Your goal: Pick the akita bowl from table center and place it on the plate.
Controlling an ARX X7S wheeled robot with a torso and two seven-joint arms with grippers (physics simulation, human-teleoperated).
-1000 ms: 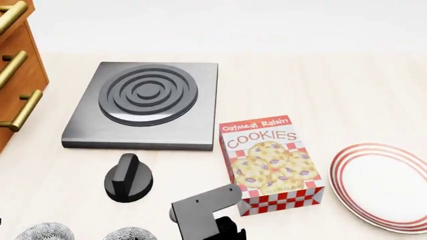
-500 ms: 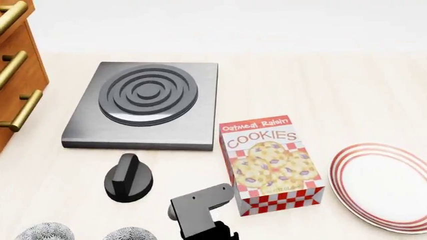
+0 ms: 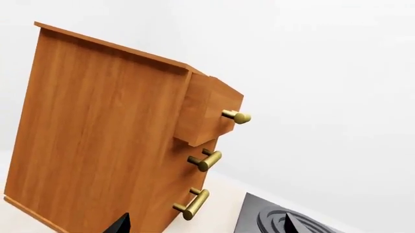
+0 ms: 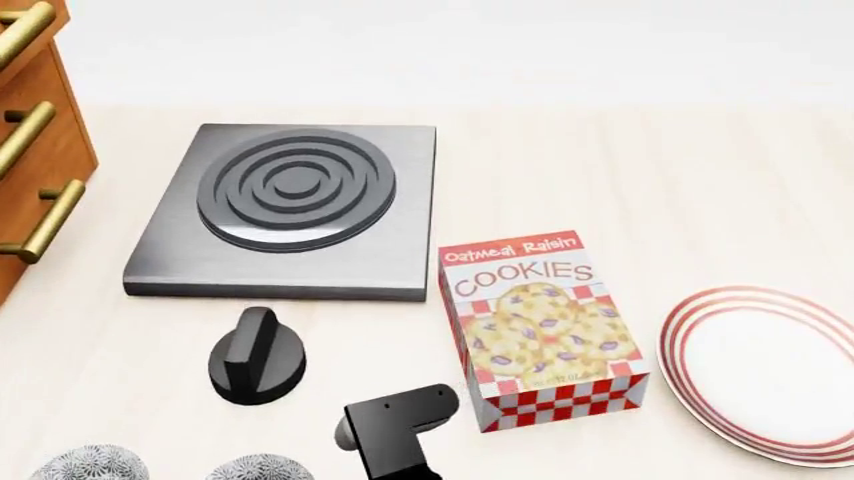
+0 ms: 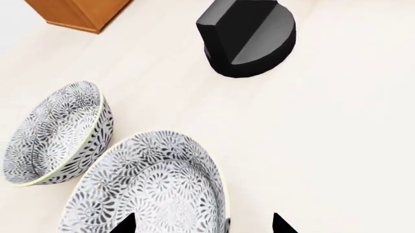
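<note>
Two speckled grey-black akita bowls sit at the near edge of the head view, one at the left point(image 4: 91, 465) and one nearer the middle point(image 4: 258, 468). In the right wrist view the nearer bowl point(image 5: 152, 189) fills the space below my right gripper point(image 5: 203, 225), which is open. One fingertip hangs over the bowl's inside, the other over bare table beside its rim. The second bowl point(image 5: 55, 133) lies just beyond. The red-ringed white plate point(image 4: 767, 370) rests at the far right. My left gripper point(image 3: 205, 225) is open and holds nothing.
A black knob point(image 4: 258, 355) stands just behind the bowls. A cookies box point(image 4: 541, 325) lies between the bowls and the plate. A dark burner slab point(image 4: 294, 205) sits further back. A wooden drawer cabinet point(image 4: 34, 150) with brass handles stands at the left.
My right arm's wrist block has slid down and slightly left in the head view, toward the near edge and the bowls. Nothing else has moved.
</note>
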